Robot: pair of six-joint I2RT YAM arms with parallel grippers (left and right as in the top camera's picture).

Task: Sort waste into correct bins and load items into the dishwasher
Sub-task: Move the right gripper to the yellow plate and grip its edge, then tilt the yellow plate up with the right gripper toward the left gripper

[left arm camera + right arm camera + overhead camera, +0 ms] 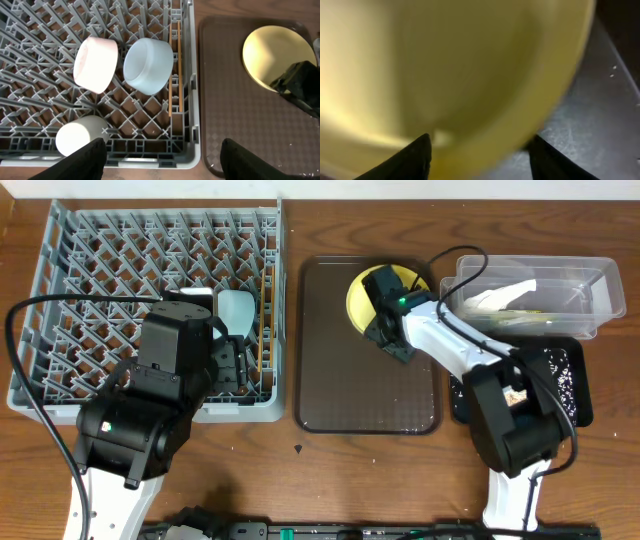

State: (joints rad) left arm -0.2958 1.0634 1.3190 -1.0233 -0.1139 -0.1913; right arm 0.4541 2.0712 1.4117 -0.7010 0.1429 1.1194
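Brown tray (pixel 340 385) | glossy yellow plate (pixel 272 55) | right hand (pixel 480 150) spread | left hand (pixel 162 155) spread

Right side of the dish rack (pixel 100 270) filling up, serving tray (pixel 360 390) lying mostly bare.
A white bowl (pixel 96 64), a light blue bowl (pixel 148 66) and a pale cup-like piece (pixel 80 136) are sitting among the pegs, with chopsticks (pixel 173 70) lying along the right wall. The left gripper (pixel 164 152) is hanging spread-fingered above them, and the rack's left half is standing free. The right gripper (pixel 477 150) is crowding the yellow plate (pixel 355 300), seemingly straddling its rim.
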